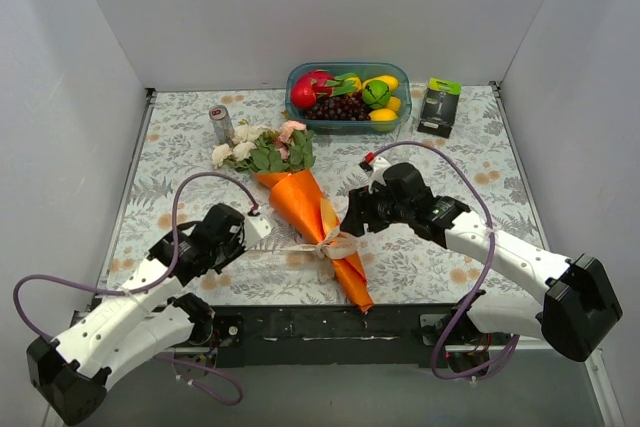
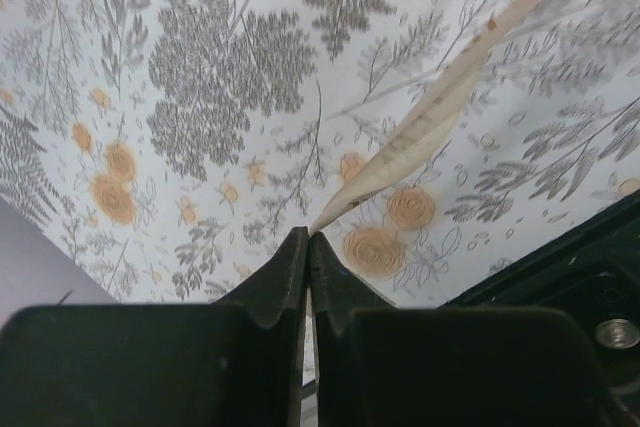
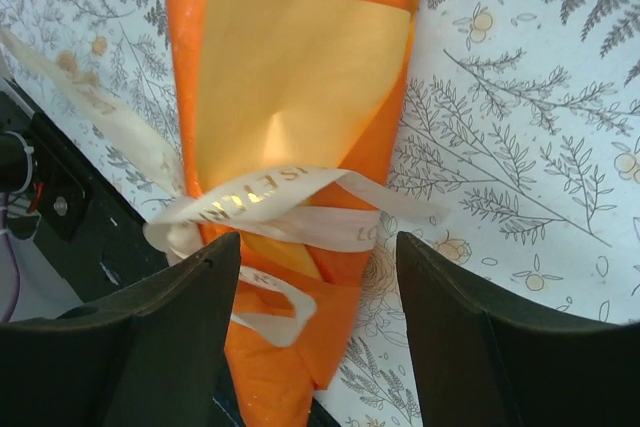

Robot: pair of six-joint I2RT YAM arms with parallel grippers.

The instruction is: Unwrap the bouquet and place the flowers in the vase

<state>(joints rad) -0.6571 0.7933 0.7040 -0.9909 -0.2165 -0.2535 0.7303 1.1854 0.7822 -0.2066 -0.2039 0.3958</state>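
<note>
Table (image 1: 450, 267): flat, covered in a matte white cloth printed with grey ferns and small orange blooms. Plain white walls (image 1: 300, 7) close it in on the left, far and right sides. A black metal rail (image 1: 300, 332) runs along the near edge.

The bouquet (image 1: 300, 202) lies flat mid-table, slanted. Its wide end points far-left and its pointed tip reaches the near edge, over the rail. The wrap is a stiff, creased cone of bright orange paper with a paler yellow-orange inner sheet showing in the right wrist view. The flowers (image 1: 262, 152) are at the far end: cream and pink roses, soft and rounded, with green leaves, just beside a silver can (image 1: 221, 124) standing upright.

A cream ribbon (image 1: 335, 243) with glossy gold lettering is tied round the narrow part of the cone in a loose bow. One tail runs taut to the left.

The left gripper (image 2: 308, 237) has black fingers clenched together, pinching the end of that ribbon tail low over the cloth, left of the cone.

The right gripper (image 3: 318, 239) has its fingers released and spread wide. They are just right of the bow. Contact with the paper can't be told.

At the far edge sits a translucent blue plastic tub (image 1: 350, 128) of glossy red, green, yellow and dark fruit. A black-and-green box (image 1: 438, 105) stands to its right.
</note>
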